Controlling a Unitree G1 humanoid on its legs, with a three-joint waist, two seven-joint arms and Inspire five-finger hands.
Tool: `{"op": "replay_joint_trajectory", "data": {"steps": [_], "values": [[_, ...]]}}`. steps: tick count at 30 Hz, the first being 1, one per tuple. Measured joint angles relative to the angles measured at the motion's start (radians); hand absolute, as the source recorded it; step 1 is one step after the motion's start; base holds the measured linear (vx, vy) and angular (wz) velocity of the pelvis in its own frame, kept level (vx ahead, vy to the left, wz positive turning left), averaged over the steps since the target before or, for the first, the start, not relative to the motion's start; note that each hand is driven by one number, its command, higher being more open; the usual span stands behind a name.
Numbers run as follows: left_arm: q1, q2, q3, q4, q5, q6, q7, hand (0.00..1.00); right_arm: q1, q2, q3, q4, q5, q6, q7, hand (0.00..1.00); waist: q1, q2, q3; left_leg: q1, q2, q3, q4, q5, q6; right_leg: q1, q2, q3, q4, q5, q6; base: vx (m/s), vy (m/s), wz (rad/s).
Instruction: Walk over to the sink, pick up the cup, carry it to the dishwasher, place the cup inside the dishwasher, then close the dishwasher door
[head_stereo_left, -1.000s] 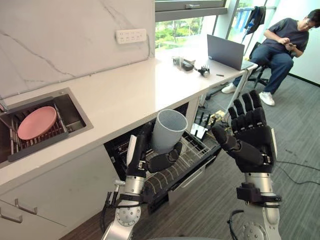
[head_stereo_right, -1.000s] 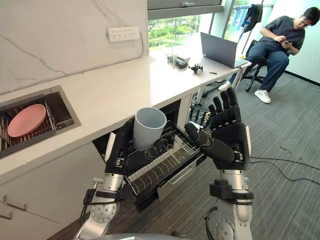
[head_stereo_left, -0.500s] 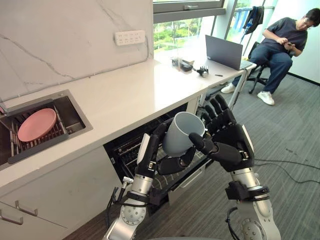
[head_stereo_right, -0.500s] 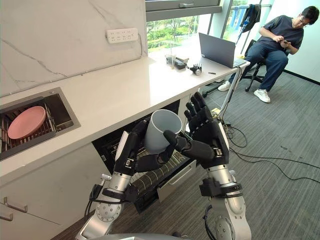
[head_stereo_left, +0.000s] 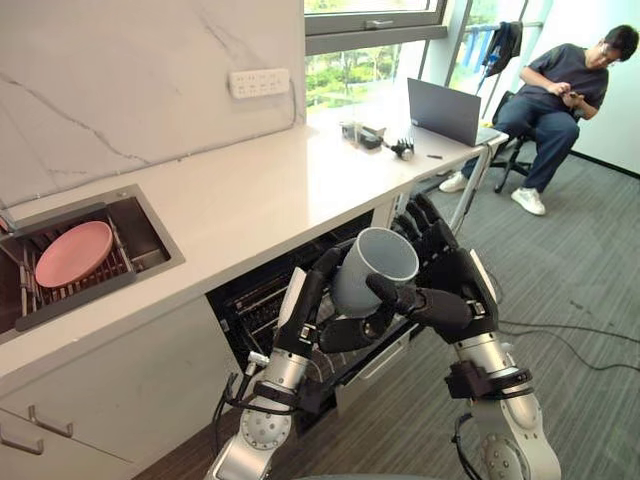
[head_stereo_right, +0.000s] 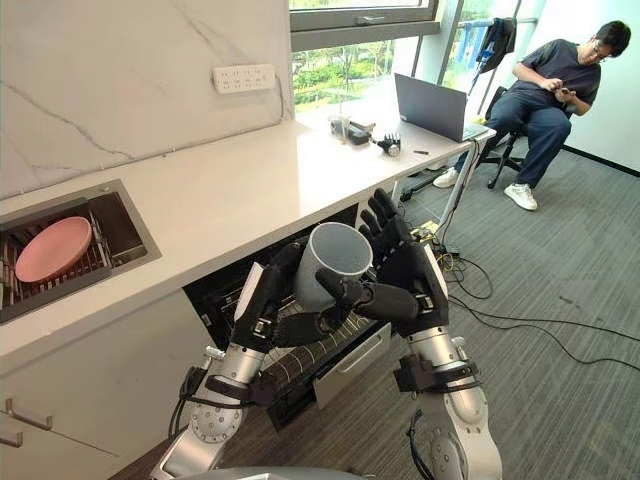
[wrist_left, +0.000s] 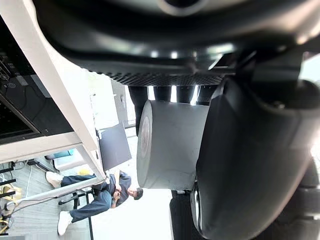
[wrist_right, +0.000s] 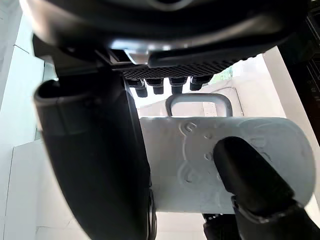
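The pale grey handled cup (head_stereo_left: 372, 270) hangs tilted over the pulled-out wire dishwasher rack (head_stereo_right: 322, 345). The left hand (head_stereo_left: 322, 312) is curled around it from 8 o'clock, and the right hand (head_stereo_left: 458, 292) is still open at its wall at 3 o'clock. The right thumb should press firmly before the left fingers let go, and only then should the cup go down, mouth lower, between the wires.

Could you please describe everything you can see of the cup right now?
The cup is a pale grey, matte mug with a loop handle and faint embossed marks on its wall. It looks empty and is tilted, mouth up and toward the robot's right. The left hand holds it, with the right hand still open around it, above the open dishwasher.
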Motion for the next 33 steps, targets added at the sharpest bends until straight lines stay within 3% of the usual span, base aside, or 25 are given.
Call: {"op": "replay_joint_trajectory", "data": {"steps": [4,5,13,22,29,30,33], "values": [[0.000,0.001,0.001,0.000,-0.028,-0.007,-0.009,0.00,-0.015,0.000,0.003,0.000,-0.001,0.015,0.000,1.00,0.000,0.000,-0.004,0.000,0.000,0.000,0.000,0.000,0.000,-0.001,-0.001,-0.006,0.000,-0.001,-0.001,-0.01,-0.009,0.00],[0.000,0.001,0.001,0.000,-0.037,-0.007,-0.013,0.00,-0.020,0.000,0.004,0.000,-0.002,0.020,0.000,0.00,0.000,0.000,-0.005,0.000,0.000,0.000,0.000,0.000,0.000,-0.001,-0.002,-0.010,0.000,-0.001,-0.001,0.00,0.000,0.00],[0.000,0.019,0.003,0.000,-0.074,-0.013,-0.028,0.00,-0.046,-0.004,0.004,0.008,-0.029,0.040,-0.010,0.00,0.000,-0.001,-0.005,0.000,0.000,0.000,-0.004,0.000,0.000,-0.003,-0.008,-0.039,0.000,0.001,-0.001,0.00,-0.009,0.00],[0.000,0.018,-0.016,0.000,-0.095,-0.031,-0.028,0.00,-0.048,-0.005,0.017,0.019,-0.106,-0.037,-0.058,0.00,-0.002,-0.003,-0.006,0.000,-0.001,0.000,-0.007,0.000,0.000,-0.006,-0.007,-0.036,0.000,0.007,0.008,-0.02,-0.033,-0.01],[0.000,0.020,-0.013,0.000,-0.095,-0.035,-0.022,0.00,-0.048,0.001,0.029,0.019,-0.108,-0.047,-0.070,0.00,-0.001,-0.004,-0.007,0.000,-0.001,0.000,-0.007,0.000,0.000,-0.007,-0.007,-0.035,0.000,0.007,0.008,-0.02,-0.029,-0.01],[0.000,0.020,-0.013,0.000,-0.096,-0.035,-0.022,1.00,-0.048,0.004,0.030,0.019,-0.107,-0.047,-0.071,0.00,0.000,-0.004,-0.007,0.000,-0.001,0.000,-0.007,0.000,0.000,-0.007,-0.007,-0.035,0.000,0.007,0.008,-0.02,-0.032,0.00],[0.000,0.019,-0.013,0.000,-0.103,-0.034,-0.024,1.00,-0.047,0.010,0.032,0.018,-0.105,-0.049,-0.075,0.00,0.000,-0.004,-0.007,0.000,-0.001,0.000,-0.008,0.000,0.000,-0.007,-0.007,-0.035,0.000,0.006,0.007,-0.02,-0.031,0.00]]}}
